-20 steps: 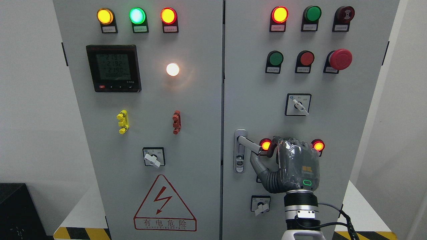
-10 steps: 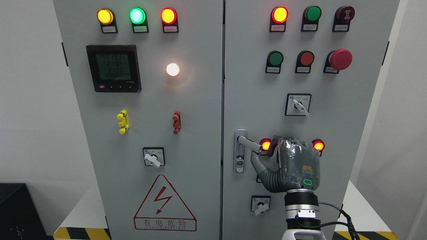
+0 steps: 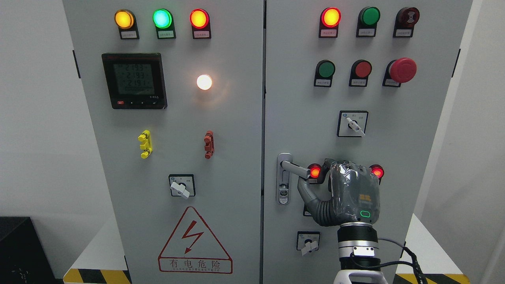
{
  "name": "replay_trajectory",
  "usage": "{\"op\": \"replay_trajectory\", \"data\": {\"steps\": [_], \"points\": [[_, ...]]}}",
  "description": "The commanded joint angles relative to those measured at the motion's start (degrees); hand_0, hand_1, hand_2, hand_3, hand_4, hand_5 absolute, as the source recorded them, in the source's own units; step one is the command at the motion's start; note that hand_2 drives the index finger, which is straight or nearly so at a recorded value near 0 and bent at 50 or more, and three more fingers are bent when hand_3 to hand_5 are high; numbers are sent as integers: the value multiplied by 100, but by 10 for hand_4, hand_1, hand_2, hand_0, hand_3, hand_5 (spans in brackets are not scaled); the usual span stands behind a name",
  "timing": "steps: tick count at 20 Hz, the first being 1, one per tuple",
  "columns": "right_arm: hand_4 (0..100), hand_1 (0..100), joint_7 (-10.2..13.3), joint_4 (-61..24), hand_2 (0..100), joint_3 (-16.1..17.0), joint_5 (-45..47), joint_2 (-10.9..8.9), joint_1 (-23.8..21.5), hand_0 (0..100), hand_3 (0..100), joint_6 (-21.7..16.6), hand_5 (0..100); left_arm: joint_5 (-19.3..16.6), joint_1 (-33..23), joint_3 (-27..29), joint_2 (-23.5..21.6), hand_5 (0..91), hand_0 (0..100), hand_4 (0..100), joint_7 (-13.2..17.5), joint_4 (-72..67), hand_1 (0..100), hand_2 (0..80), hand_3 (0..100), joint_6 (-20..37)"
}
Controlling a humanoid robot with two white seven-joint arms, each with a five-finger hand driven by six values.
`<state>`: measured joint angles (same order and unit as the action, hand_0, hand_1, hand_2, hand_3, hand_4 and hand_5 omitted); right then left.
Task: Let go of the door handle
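Note:
The door handle is a silver lever on the right cabinet door, pointing right and slightly down from its lock plate. My right hand, grey and wrapped in clear film, rises from the bottom edge right of the middle and sits at the lever's free end. Its thumb lies under the lever's tip. Its curled fingers close in from the right, partly covering a lit red lamp. The left arm is out of view.
Between them, the two grey doors of the cabinet carry lamps, push buttons, a red emergency stop, rotary switches and a meter. A small rotary switch sits just left of my wrist. A black cable loops off the forearm.
The hand has shifted slightly right and up. The lever's free end has risen a little with it, so it lies closer to level.

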<state>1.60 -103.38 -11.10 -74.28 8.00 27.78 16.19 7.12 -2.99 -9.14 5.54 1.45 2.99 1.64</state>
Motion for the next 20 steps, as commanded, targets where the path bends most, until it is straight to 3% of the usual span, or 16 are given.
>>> {"op": "replay_trajectory", "data": {"steps": [1, 20], "points": [[749, 408, -2, -16, 714, 20, -7, -1, 8, 423, 965, -2, 673, 0, 0, 0, 0, 0, 0, 5, 5, 0, 0, 45, 106, -6], [752, 407, 33, -323, 711, -41, 107, -9, -404, 426, 957, -134, 674, 0, 0, 0, 0, 0, 0, 4, 5, 0, 0, 45, 103, -5]]}}
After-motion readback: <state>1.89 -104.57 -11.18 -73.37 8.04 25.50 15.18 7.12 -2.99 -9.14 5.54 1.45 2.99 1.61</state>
